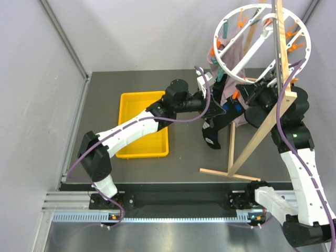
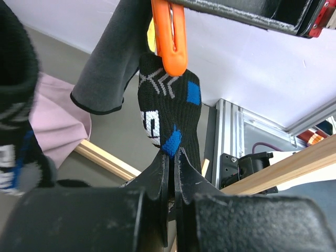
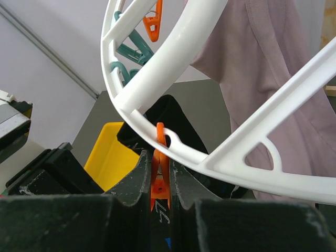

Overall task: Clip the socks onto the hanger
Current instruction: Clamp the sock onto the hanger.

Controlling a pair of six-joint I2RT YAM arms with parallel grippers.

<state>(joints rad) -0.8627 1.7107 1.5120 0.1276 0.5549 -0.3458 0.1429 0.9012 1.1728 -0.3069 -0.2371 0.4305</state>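
The hanger (image 1: 261,46) is a white spoked ring with orange and teal clips, high at the back right on a wooden frame (image 1: 262,131). A black sock (image 2: 169,118) with grey, white and blue patches stands upright, and my left gripper (image 2: 174,157) is shut partway down it. An orange clip (image 2: 170,37) meets the sock's top edge. My right gripper (image 3: 160,164) is shut on that orange clip (image 3: 160,181), which hangs from the hanger's rim (image 3: 157,79). A second sock (image 2: 16,131) shows blurred at the left. From above, both grippers, left (image 1: 216,111) and right (image 1: 242,97), meet under the ring, with a sock (image 1: 211,137) dangling below.
A pink-mauve cloth (image 1: 231,58) hangs from the ring beside the socks, with a grey fabric piece (image 2: 113,58) close to the clip. A yellow tray (image 1: 123,126) lies left of centre on the dark table. The frame's wooden foot (image 1: 229,175) lies along the near edge.
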